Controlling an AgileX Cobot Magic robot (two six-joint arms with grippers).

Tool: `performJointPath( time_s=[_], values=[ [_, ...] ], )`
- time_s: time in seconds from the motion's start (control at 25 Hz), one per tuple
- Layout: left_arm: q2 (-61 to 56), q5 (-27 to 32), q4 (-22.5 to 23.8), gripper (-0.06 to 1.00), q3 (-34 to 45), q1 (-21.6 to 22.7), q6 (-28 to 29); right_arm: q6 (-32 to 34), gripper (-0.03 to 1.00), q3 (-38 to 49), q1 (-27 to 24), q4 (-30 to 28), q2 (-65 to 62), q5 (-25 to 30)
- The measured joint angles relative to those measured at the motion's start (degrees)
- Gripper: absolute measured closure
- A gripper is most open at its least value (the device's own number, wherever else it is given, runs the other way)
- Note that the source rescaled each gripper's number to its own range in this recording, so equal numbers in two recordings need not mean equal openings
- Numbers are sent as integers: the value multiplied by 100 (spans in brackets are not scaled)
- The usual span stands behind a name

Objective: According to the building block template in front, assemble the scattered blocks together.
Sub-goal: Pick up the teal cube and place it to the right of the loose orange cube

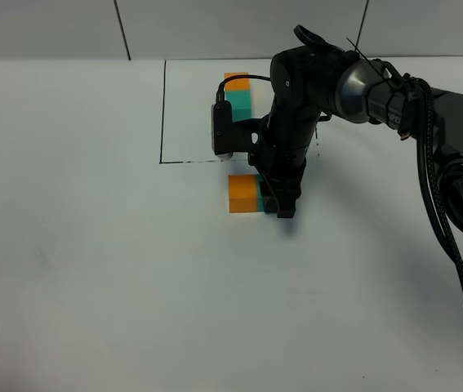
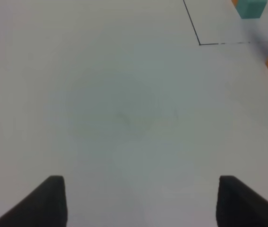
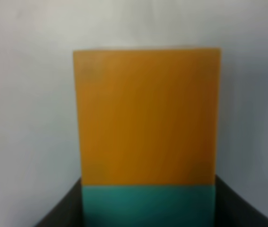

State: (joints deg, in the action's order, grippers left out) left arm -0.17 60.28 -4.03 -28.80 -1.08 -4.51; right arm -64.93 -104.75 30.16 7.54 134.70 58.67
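White worktop [image 1: 92,286], right arm [image 1: 378,90] in from the right edge, elbow high, wrist pitched straight down. Its right gripper [image 1: 280,208] is clamped on teal cube [image 3: 148,205], which touches orange cube [image 1: 243,193], just outside drawn rectangle [image 1: 162,114]'s near line. Inside the rectangle by the far edge: template pair [image 1: 238,94]. Off-arm, left gripper [image 2: 141,189] has jaws apart, empty, over bare worktop.

**Table** [image 1: 92,245]: white, matte, flat. Holdings, placed from the right pincer [image 1: 284,209]:

1. Teal cube [image 1: 260,201]: at the pincer's tips, a finger on either side, largely hidden in the high view.
2. Orange cube [image 1: 242,194]: flush against the teal cube on the face turned away from the pincer, both flat on the table.
3. Black drawn rectangle [image 1: 162,114]: just beyond the pincer, its near line partly broken.
4. Template pair [image 1: 241,98], orange joined to teal: inside that rectangle, apart from the two loose cubes.
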Motion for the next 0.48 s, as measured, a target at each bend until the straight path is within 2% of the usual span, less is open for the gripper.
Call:
performJointPath(
  time_s=[0.48],
  values=[
    [0, 0, 0, 53, 0, 0, 0, -22, 95, 0, -7, 28, 11, -4]
  ],
)
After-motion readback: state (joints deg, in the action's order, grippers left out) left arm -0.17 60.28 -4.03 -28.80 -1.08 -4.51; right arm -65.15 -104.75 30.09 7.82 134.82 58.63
